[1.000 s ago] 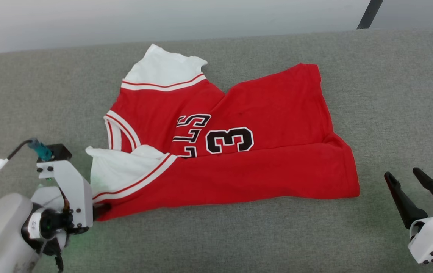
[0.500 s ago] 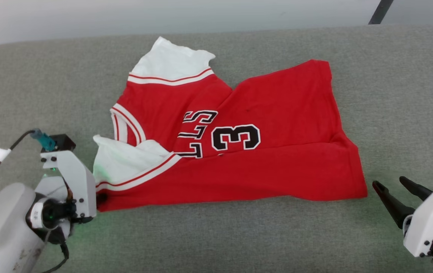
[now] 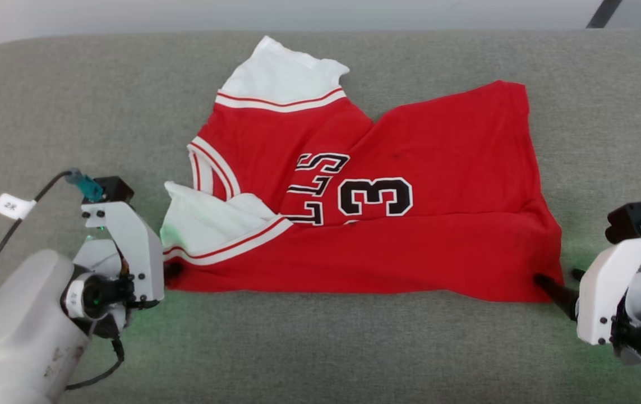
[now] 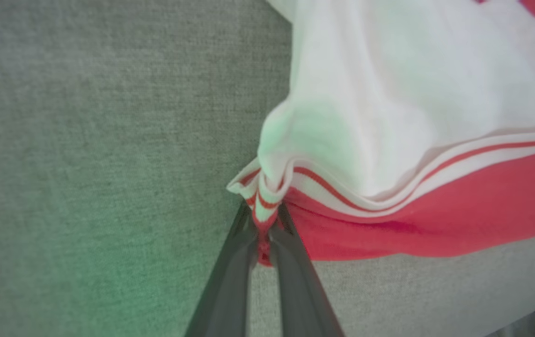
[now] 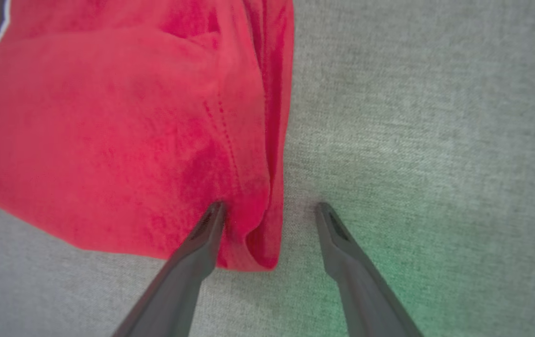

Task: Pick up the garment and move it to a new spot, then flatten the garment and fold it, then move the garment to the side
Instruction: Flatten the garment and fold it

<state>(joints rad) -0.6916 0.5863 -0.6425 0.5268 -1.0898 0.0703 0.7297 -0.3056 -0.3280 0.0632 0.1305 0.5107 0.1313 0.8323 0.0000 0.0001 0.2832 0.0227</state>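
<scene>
My left gripper (image 4: 263, 216) is pressed together on the garment (image 4: 436, 234). The two dark fingers pinch the near corner, where the striped trim of the white sleeve meets the red cloth. My right gripper (image 5: 271, 206) stands spread at the opposite near corner. One finger rests on the red cloth and the other on the bare grey fabric surface (image 5: 436, 140) just beside the edge, so the corner sits between them and is not pinched.

The garment lies in the middle of this surface, with the collar side towards my left and the hem side towards my right. Its near part is folded over the rest. The far white sleeve points to the back edge, and only a narrow grey strip is behind it. In front of the near edge, and outside both grippers, there is wide bare surface.

The head view gives the whole shape, the sideways black letters and the figure 3. There my left fingertips are mostly hidden behind the white wrist bracket, and the pinch is clear only in the left wrist view. The right wrist view shows the stitched hem and the doubled layers at the right edge.

A black cable with a white tag (image 3: 12, 206) runs beside my left arm, well apart from the garment. A dark slanted bar (image 3: 600, 14) stands beyond the far right of the surface.
</scene>
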